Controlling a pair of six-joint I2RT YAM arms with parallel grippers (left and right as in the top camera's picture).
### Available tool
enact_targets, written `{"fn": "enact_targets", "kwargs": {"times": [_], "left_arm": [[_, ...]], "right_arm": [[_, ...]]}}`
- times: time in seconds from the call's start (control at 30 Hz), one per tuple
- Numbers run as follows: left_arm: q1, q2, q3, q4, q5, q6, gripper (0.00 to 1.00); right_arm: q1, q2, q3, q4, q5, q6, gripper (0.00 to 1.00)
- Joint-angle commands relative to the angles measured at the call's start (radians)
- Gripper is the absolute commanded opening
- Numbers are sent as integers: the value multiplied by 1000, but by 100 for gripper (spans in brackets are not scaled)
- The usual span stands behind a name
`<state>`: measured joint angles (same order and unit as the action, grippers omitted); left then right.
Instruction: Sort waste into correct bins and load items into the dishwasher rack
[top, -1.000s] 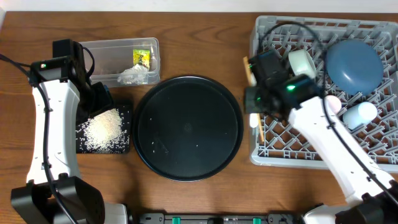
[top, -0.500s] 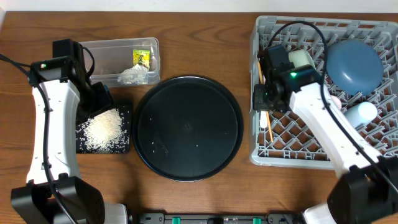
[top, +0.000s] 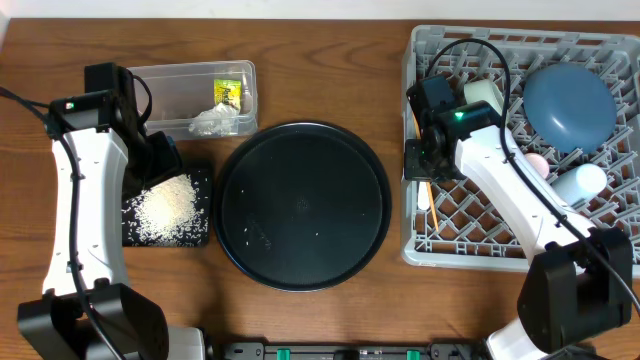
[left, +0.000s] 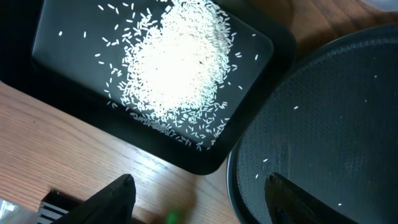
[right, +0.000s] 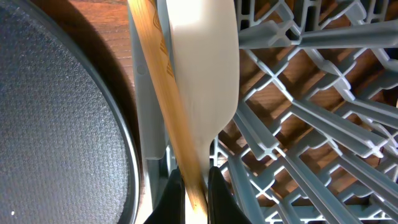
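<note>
The right pincer (right: 196, 198) is clenched on a thin wooden chopstick (right: 163, 93), which runs away from the fingertips along the left wall of the large grey plastic lattice dishwasher rack (right: 146, 118). A white plastic spoon (right: 202, 62) lies against the chopstick's right side. Whether the jaws pinch its handle too, I cannot tell. Left of this pincer is the large round black tray (right: 56, 124). Off to its right in the rack sits a dark blue bowl (top: 570, 105).

The left pincer (left: 202, 205) is released and empty, fingers wide apart. Ahead of it a shallow black rectangular tray (left: 62, 37) holds heaped loose white rice grains (left: 174, 62), and under it lies the brown wooden worktop (left: 62, 149). Beyond stands a clear rectangular plastic tub (top: 170, 85) holding a small yellow-green printed wrapper (top: 229, 92) and crumpled whitish scraps (top: 212, 122).
</note>
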<state>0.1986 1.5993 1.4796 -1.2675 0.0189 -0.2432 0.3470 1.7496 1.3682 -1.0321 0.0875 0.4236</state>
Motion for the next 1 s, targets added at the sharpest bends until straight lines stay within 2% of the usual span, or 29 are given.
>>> {"fn": "enact_targets", "kwargs": {"times": [0.0,0.07,0.1,0.2,0.6,0.73,0.8,0.83,0.9,0.93,0.97], "left_arm": [[2,2,-4,0,-5,-13,68],[2,2,-4,0,-5,-13,68],[2,2,-4,0,-5,-13,68],[2,2,-4,0,-5,-13,68],[2,2,-4,-1,-5,-13,69],[-2,2,-4,-1,-3,-13,74],[-18,2,-4,0,0,-4,80],[-32,2,-4,1,11,19,81],[-68,2,-4,10,19,42,90],[-90,2,-4,19,18,51,98],[-109,2,-4,24,18,57,98]], "right_arm": [[-21,4,8,-3,22,-10,1],[-23,3,8,-3,21,-10,3],[-23,4,8,-3,21,-10,8],[-23,3,8,-3,21,-10,43],[-23,-6,13,4,21,-11,41],[-41,-42,36,12,19,-21,45],[-68,-64,57,28,3,-37,57],[-87,-74,68,39,-10,-42,68],[-143,-90,98,77,-86,-99,76],[-181,-91,116,94,-144,-135,80],[-206,-91,127,100,-179,-152,87]]}}
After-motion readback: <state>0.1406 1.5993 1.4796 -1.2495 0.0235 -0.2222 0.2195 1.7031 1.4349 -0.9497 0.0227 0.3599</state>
